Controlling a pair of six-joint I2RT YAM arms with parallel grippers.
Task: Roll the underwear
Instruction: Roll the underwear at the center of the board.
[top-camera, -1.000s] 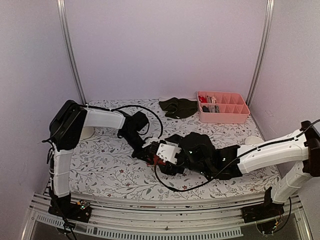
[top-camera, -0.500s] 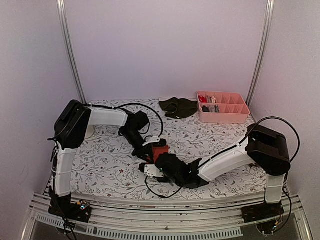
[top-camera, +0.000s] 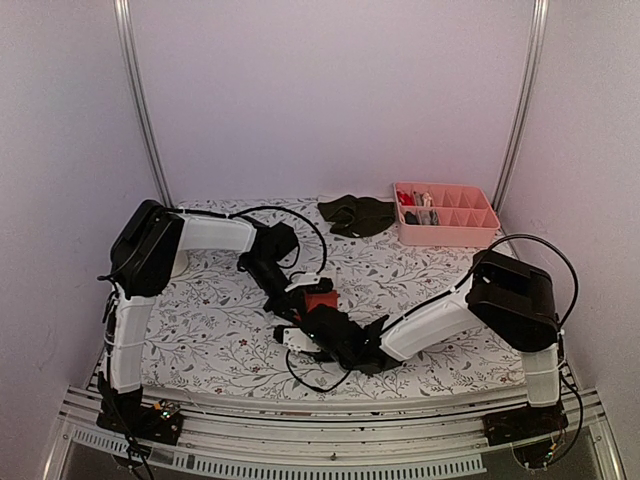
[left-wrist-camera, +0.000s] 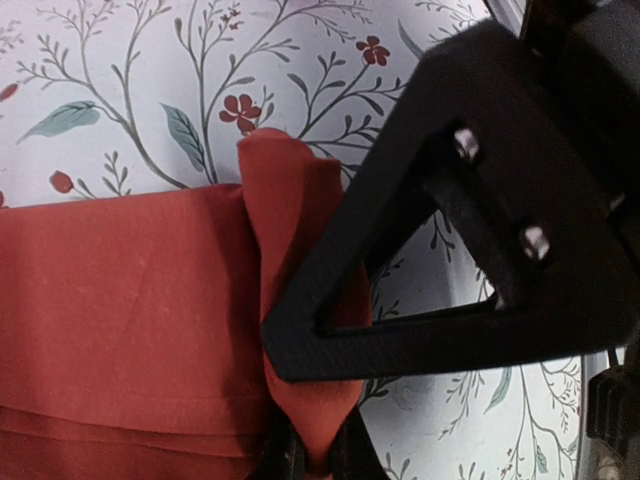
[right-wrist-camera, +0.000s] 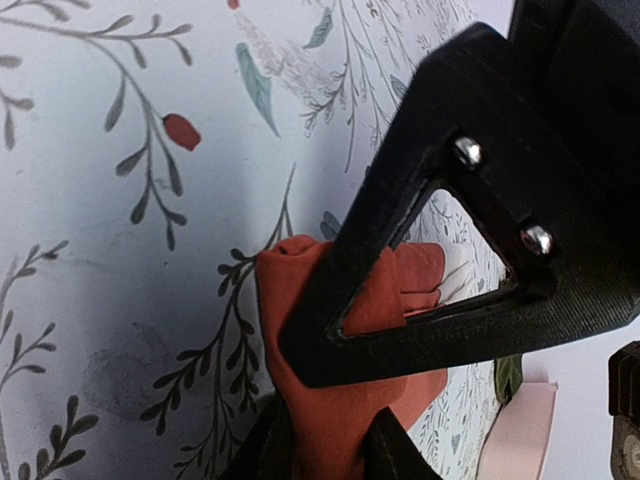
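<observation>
At mid-tabletop (top-camera: 215, 325), the left claw (left-wrist-camera: 314, 460) is pinching a bunched corner of the rust-red underwear (left-wrist-camera: 130, 300). The right claw (right-wrist-camera: 322, 455) is pinching another gathered end of the same garment, which lies low on the floral surface. The dark olive underwear (top-camera: 357, 214) lies at the far edge, near the pink tray (top-camera: 447, 238).

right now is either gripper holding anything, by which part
Both grip the rust-red underwear: left gripper pinches a bunched corner, right gripper a bunched fold.
</observation>
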